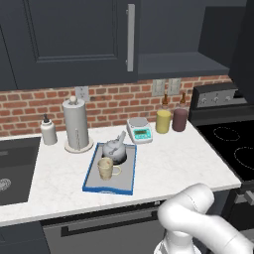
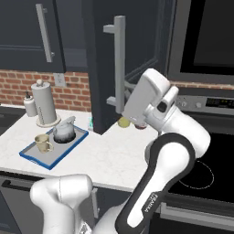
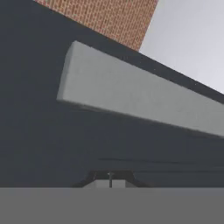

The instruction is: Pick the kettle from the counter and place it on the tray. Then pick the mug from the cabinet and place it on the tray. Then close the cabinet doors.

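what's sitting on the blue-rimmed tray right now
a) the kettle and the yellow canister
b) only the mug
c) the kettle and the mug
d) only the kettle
c, since the kettle and the mug both stand inside the tray, the mug nearer the counter's front edge, while the yellow canister stands apart by the brick wall.

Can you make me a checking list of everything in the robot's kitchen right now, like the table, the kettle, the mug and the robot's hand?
Surface: white marble counter.
Job's things: kettle and mug both sit on the blue-rimmed tray. Left cabinet door closed; right door still swung open.
Clutter: paper-towel holder, soap bottle, kitchen scale, yellow canister, dark jar.
Grippers: gripper right up against the open door by its bar handle, jaws shut, holding nothing.
Cables: nothing seen.
Surroundings: brick wall, sink, stove.
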Tool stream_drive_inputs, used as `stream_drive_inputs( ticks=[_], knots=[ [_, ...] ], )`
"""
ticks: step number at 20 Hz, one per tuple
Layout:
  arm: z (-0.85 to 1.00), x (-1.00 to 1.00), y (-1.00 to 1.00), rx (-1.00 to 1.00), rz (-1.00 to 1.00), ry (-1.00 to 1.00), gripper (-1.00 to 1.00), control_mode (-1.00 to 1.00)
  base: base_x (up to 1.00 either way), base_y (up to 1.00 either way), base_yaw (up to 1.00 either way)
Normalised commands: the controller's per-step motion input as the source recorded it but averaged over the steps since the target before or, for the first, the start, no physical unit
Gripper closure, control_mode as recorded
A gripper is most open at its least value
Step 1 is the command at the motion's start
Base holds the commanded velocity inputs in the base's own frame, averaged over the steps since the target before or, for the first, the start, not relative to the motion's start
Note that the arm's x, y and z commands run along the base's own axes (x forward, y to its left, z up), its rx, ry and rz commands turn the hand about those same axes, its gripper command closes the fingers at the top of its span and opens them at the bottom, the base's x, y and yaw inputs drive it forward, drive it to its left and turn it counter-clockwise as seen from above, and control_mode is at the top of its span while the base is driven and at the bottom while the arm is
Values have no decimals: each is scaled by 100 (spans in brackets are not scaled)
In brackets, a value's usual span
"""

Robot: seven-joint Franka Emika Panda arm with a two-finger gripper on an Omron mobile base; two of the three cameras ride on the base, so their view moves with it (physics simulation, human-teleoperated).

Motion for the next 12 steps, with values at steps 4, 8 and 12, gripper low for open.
stream_drive_inputs(
  ticks=[4, 8, 12],
  knots=[
    [16, -12, 94, 0, 10, -9, 100, -100, 0, 0, 0],
    [0, 28, 53, -2, 0, 21, 100, -100, 0, 0, 0],
    [1, 43, 25, -4, 0, 27, 100, -100, 0, 0, 0]
  ],
)
